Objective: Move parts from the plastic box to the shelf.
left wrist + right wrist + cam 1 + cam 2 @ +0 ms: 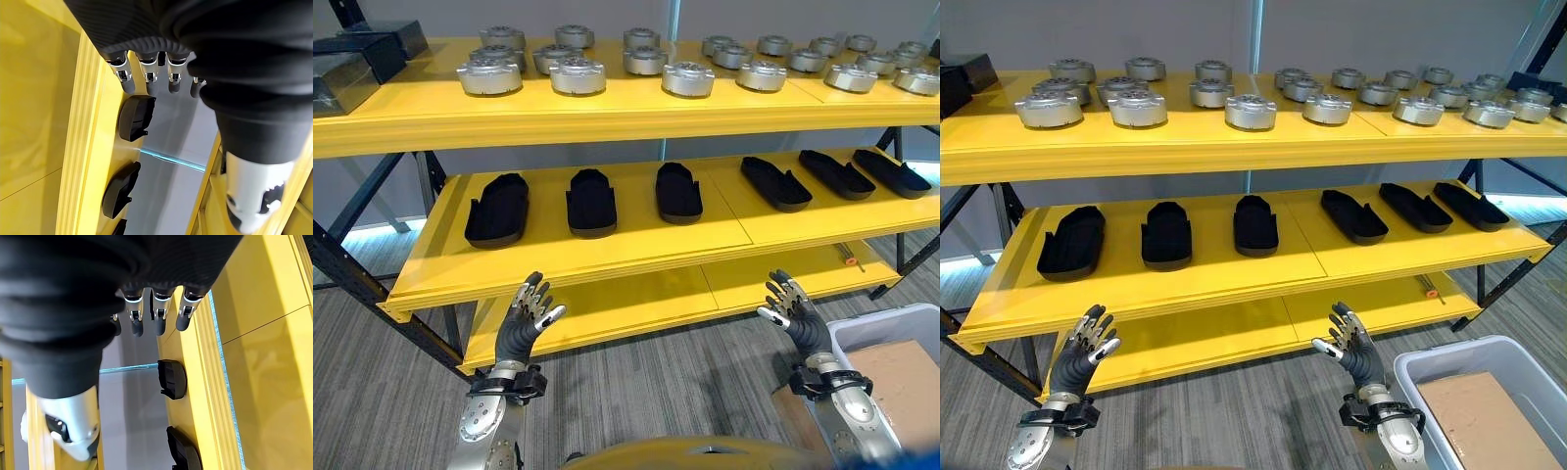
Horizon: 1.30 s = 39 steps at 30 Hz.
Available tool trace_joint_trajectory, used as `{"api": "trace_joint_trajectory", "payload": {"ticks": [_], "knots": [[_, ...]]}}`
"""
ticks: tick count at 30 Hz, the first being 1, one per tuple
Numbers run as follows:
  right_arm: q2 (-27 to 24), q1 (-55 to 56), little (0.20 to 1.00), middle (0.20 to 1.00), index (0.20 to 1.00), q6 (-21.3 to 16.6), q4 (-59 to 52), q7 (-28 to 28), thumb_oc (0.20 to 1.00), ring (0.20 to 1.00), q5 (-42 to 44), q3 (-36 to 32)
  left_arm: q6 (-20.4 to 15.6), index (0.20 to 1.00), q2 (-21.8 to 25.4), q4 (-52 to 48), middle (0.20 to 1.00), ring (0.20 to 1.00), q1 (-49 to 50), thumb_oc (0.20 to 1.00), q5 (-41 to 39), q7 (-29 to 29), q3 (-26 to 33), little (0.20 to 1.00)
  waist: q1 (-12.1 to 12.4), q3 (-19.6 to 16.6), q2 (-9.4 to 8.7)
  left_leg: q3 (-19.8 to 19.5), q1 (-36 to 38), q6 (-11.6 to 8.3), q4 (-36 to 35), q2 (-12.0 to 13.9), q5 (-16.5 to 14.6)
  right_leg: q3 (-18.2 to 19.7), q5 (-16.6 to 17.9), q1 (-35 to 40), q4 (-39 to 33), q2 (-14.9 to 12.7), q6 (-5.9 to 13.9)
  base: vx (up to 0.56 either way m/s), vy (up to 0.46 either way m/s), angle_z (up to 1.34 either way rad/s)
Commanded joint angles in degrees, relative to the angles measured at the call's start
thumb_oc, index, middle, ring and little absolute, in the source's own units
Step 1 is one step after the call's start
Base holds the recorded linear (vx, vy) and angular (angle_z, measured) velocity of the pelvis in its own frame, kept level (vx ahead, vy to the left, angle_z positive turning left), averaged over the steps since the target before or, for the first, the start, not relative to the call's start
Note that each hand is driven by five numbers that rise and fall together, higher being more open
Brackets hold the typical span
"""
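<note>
A yellow shelf [607,250] stands before me with several black oblong parts [497,209] on its middle level and several round silver parts [578,75] on the top level. A light grey plastic box [1449,364] sits on the floor at the lower right, with a brown cardboard sheet [1484,411] inside. My left hand [522,321] is raised in front of the lowest level, fingers straight, holding nothing. My right hand [793,310] is raised beside the box, also open and empty. In the wrist views, the fingers [149,81] and fingers [159,316] point towards the shelf edge.
Black boxes [362,54] stand at the top level's left end. A small orange-handled tool [849,259] lies on the lowest level at the right. Dark diagonal frame braces [357,284] run down at both shelf ends. Grey carpet [656,392] covers the floor.
</note>
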Motion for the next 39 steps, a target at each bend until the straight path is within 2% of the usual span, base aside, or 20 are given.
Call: {"api": "trace_joint_trajectory", "payload": {"ticks": [1, 13, 17, 21, 22, 25, 27, 29, 30, 31, 33, 34, 35, 36, 38, 39], "knots": [[-0.02, -2.95, 1.000, 1.000, 1.000, -2.63, -2.60, -0.56, 1.000, 1.000, 1.31, -0.64, -2.58, 1.000, 1.66, -3.48, 1.000, 1.000, -3.08, 1.000, -0.24, -0.23, 1.19, 1.000, -0.01, 1.54, -1.98, 0.37, -1.23, 2.49, 2.26, 0.57, -2.86, 2.11, 3.79, -2.49, 1.25, -2.19, 1.34, 0.00, 0.000, 0.00], [-0.90, -3.07, 1.000, 1.000, 1.000, -2.95, -3.12, -1.60, 1.000, 1.000, -0.24, -0.67, -5.01, 1.000, 2.89, -4.27, 1.000, 1.000, -18.18, 1.000, 0.49, 4.45, -3.68, 1.000, -3.01, 2.81, -0.02, 2.54, -0.33, 1.70, 1.91, 2.00, -2.33, 4.76, 2.49, -5.10, 3.32, -1.14, 0.68, 0.01, -0.026, -0.11], [-1.69, -3.74, 1.000, 1.000, 1.000, -3.10, -3.48, -1.60, 1.000, 1.000, -0.73, -0.91, -5.93, 1.000, 2.58, -3.97, 1.000, 1.000, -22.03, 1.000, 0.10, 6.17, -4.39, 1.000, -4.30, 3.59, 1.07, 3.94, 0.53, 1.48, 2.55, 2.94, -2.67, 7.04, 1.01, -7.02, 6.28, 0.04, 0.15, 0.02, -0.045, -0.25], [-3.31, -4.78, 1.000, 1.000, 1.000, -3.71, -3.75, -1.46, 1.000, 1.000, -1.44, -1.65, -6.86, 1.000, 1.48, -3.40, 1.000, 1.000, -24.93, 1.000, -1.53, 6.95, -5.06, 1.000, -5.72, 4.10, 2.44, 4.27, -0.03, 0.89, 4.72, 5.23, -2.19, 8.87, -1.91, -9.33, 10.01, 2.89, -1.80, 0.01, -0.164, -0.32], [-4.33, -5.20, 1.000, 1.000, 1.000, -4.09, -4.13, -1.31, 1.000, 1.000, -1.37, -2.18, -6.64, 1.000, 0.65, -3.82, 1.000, 1.000, -24.86, 1.000, -2.69, 6.34, -5.71, 1.000, -5.85, 4.05, 3.03, 3.78, -0.98, 0.40, 5.62, 6.72, -1.06, 8.73, -3.01, -9.72, 10.73, 4.60, -3.12, 0.00, -0.253, -0.08], [-5.36, -4.92, 1.000, 1.000, 1.000, -4.70, -4.88, -1.10, 1.000, 1.000, -1.59, -3.14, -6.17, 1.000, 0.16, -4.45, 1.000, 1.000, -23.87, 1.000, -3.24, 5.24, -6.29, 1.000, -5.68, 4.07, 3.45, 2.24, -2.31, 0.00, 7.36, 7.99, 0.89, 8.55, -4.13, -9.43, 10.98, 6.38, -4.70, 0.00, -0.202, -0.03], [-5.82, -4.73, 1.000, 1.000, 1.000, -5.03, -4.77, -1.26, 1.000, 1.000, -1.96, -3.61, -5.83, 1.000, -0.03, -5.20, 1.000, 1.000, -23.12, 1.000, -3.89, 4.53, -6.48, 1.000, -5.03, 4.68, 3.40, -0.28, -5.13, -0.13, 12.42, 8.49, 3.17, 8.27, -4.46, -8.63, 10.48, 7.84, -6.39, -0.03, -0.200, 0.01], [-6.54, -4.67, 1.000, 1.000, 1.000, -5.50, -4.74, -1.74, 1.000, 1.000, -2.32, -4.42, -5.55, 1.000, -0.16, -5.72, 1.000, 1.000, -23.12, 1.000, -4.39, 4.15, -6.80, 1.000, -4.27, 6.49, 2.33, -2.52, -8.68, 0.52, 19.50, 6.55, 3.17, 7.57, -4.96, -7.12, 9.90, 8.04, -7.82, -0.03, -0.160, 0.28], [-6.82, -4.78, 1.000, 1.000, 1.000, -5.54, -4.68, -2.00, 1.000, 1.000, -2.97, -4.65, -5.45, 1.000, -0.19, -5.94, 1.000, 1.000, -22.97, 1.000, -4.33, 4.15, -6.79, 1.000, -3.87, 7.35, 2.08, -3.77, -9.62, 0.80, 20.28, 5.14, 3.03, 6.99, -5.18, -6.69, 9.97, 7.95, -8.02, 0.03, -0.090, 0.62], [-6.62, -5.51, 1.000, 1.000, 1.000, -5.78, -4.40, -2.88, 1.000, 1.000, -3.77, -5.17, -4.97, 1.000, -0.06, -6.20, 1.000, 1.000, -23.41, 1.000, -3.80, 4.15, -6.75, 1.000, -2.69, 8.56, 0.95, -5.51, -13.98, 1.95, 18.46, 0.45, 0.66, 6.17, -5.92, -5.31, 9.58, 7.37, -7.91, 0.07, -0.027, 0.54], [-6.49, -6.06, 1.000, 1.000, 1.000, -5.96, -3.31, -3.65, 1.000, 1.000, -5.18, -5.03, -5.03, 1.000, 0.07, -6.85, 1.000, 1.000, -22.44, 1.000, -2.87, 4.76, -6.13, 1.000, -0.05, 10.05, 0.93, -9.69, -19.18, 1.80, 12.23, -2.08, 5.21, 6.72, -6.09, -4.74, 9.71, 8.92, -7.60, 0.08, 0.039, 0.61], [-6.29, -6.96, 1.000, 1.000, 1.000, -6.26, -2.32, -4.31, 1.000, 1.000, -5.77, -4.86, -5.46, 1.000, 0.09, -6.65, 1.000, 1.000, -22.59, 1.000, -2.26, 5.22, -5.46, 1.000, 1.31, 10.73, 1.39, -13.08, -21.01, 1.53, 9.85, -4.10, 6.06, 7.58, -6.98, -4.67, 10.40, 9.73, -7.36, 0.06, 0.072, 0.47], [-6.28, -7.04, 1.000, 1.000, 1.000, -6.31, -2.24, -4.33, 1.000, 1.000, -5.79, -4.82, -5.47, 1.000, 0.09, -6.64, 1.000, 1.000, -22.61, 1.000, -2.23, 5.24, -5.44, 1.000, 1.26, 10.76, 1.27, -13.05, -20.92, 1.56, 9.75, -4.22, 6.08, 7.57, -7.16, -4.70, 10.58, 9.60, -7.33, 0.10, 0.165, 0.04], [-5.66, -7.64, 1.000, 1.000, 1.000, -6.15, -1.88, -4.06, 1.000, 1.000, -6.04, -4.29, -5.68, 1.000, -0.22, -6.82, 1.000, 1.000, -21.33, 1.000, -2.25, 5.27, -4.58, 1.000, 1.70, 10.81, 1.47, -15.16, -20.72, 2.21, 10.87, -4.76, 4.84, 9.11, -8.54, -4.46, 11.74, 9.55, -7.17, 0.07, 0.113, -0.41], [-4.95, -7.41, 1.000, 1.000, 1.000, -6.20, -2.09, -3.71, 1.000, 1.000, -5.88, -4.14, -5.76, 1.000, -0.24, -7.19, 1.000, 1.000, -20.45, 1.000, -2.36, 5.32, -4.09, 1.000, 2.10, 10.76, 1.16, -15.68, -20.35, 2.63, 11.80, -5.40, 3.61, 10.15, -9.01, -4.43, 12.03, 9.05, -6.83, 0.10, 0.188, -0.82], [-4.09, -6.61, 1.000, 1.000, 1.000, -5.90, -1.72, -3.55, 1.000, 1.000, -5.49, -4.52, -5.92, 1.000, -0.16, -7.77, 1.000, 1.000, -20.29, 1.000, -2.42, 5.35, -3.79, 1.000, 1.93, 11.10, 0.44, -13.33, -21.66, 3.07, 14.31, -6.02, 2.54, 9.88, -9.65, -3.80, 12.28, 7.42, -6.67, 0.11, 0.188, -1.11]]}}
